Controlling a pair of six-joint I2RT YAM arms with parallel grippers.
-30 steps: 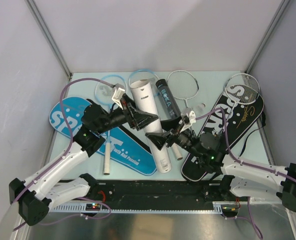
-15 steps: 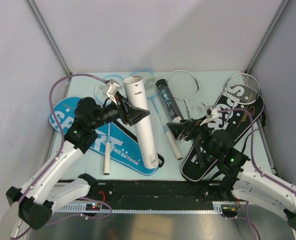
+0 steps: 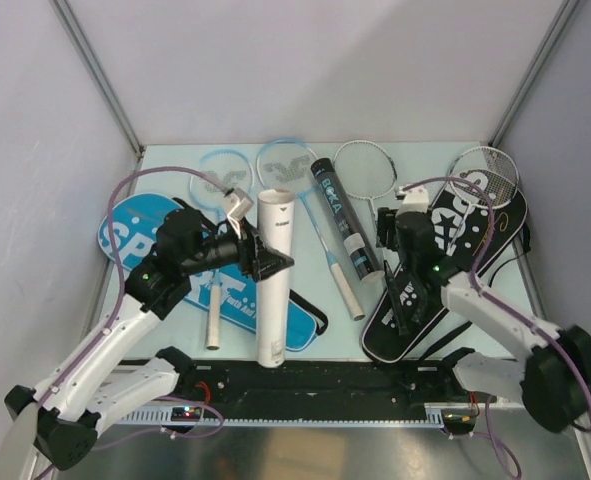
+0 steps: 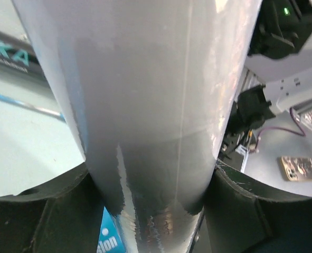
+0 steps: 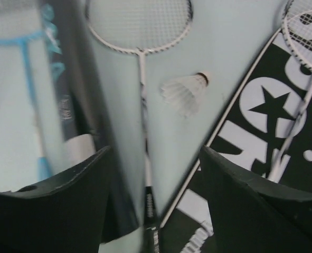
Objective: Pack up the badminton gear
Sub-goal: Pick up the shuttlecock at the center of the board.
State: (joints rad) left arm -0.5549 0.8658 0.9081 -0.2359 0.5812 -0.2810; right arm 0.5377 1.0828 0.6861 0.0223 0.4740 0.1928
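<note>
The left pincer (image 3: 263,262) is clamped across the middle of the white tube (image 4: 145,95), a finger pressed to each side. The tube runs lengthwise from the near table edge toward the back, and its near half crosses over the right end of the blue cover (image 3: 135,228). The two blue rackets (image 3: 225,180) lie beyond the left arm, heads toward the back wall; one of them has its white handle on the blue cover.

The right pincer (image 5: 154,158) stands wide with nothing in it, well above the table (image 3: 425,160). Straight ahead between its fingers lies a white shuttlecock (image 5: 185,93) on its side (the cork end points toward the black cover), apart from both fingers. Just left of the shuttlecock runs the shaft of a silver racket (image 5: 139,21), and left of that lies the black tube (image 5: 66,79). To the right lies the black cover (image 5: 261,110), with a second silver racket (image 5: 309,31) resting on its far end.
</note>
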